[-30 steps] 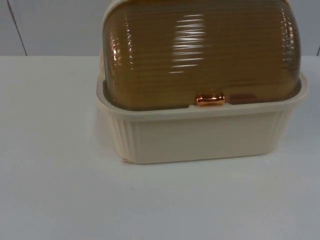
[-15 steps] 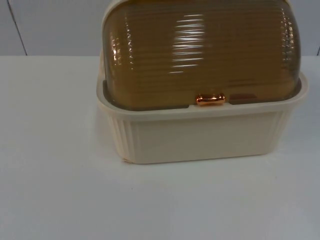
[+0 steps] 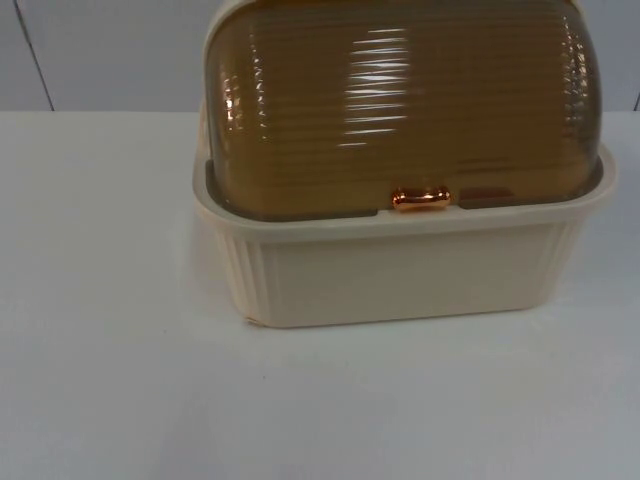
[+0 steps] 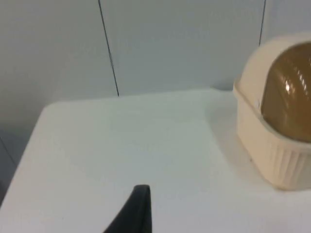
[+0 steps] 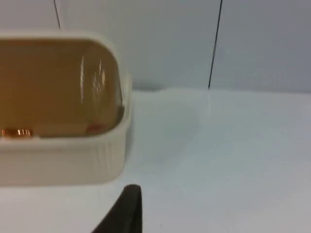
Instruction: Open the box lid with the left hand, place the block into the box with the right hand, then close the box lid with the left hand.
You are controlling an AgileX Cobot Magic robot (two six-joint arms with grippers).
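Observation:
A cream ribbed box (image 3: 400, 270) stands at the middle of the white table, close under the top camera. Its amber see-through domed lid (image 3: 400, 100) is down, with a copper handle (image 3: 420, 198) at the front rim. A small reddish shape (image 3: 486, 196) shows through the lid just right of the handle, inside the box. My left gripper (image 4: 138, 213) hovers over bare table well to the left of the box (image 4: 272, 145). My right gripper (image 5: 126, 211) hangs off the box's right end (image 5: 63, 155), clear of it, and the handle (image 5: 17, 132) and reddish shape (image 5: 95, 128) show there too.
The grey partition wall (image 3: 100, 50) rises right behind the box. The table's left edge (image 4: 24, 155) lies near the left arm. Bare white table (image 3: 320, 400) spreads in front of the box and on both sides.

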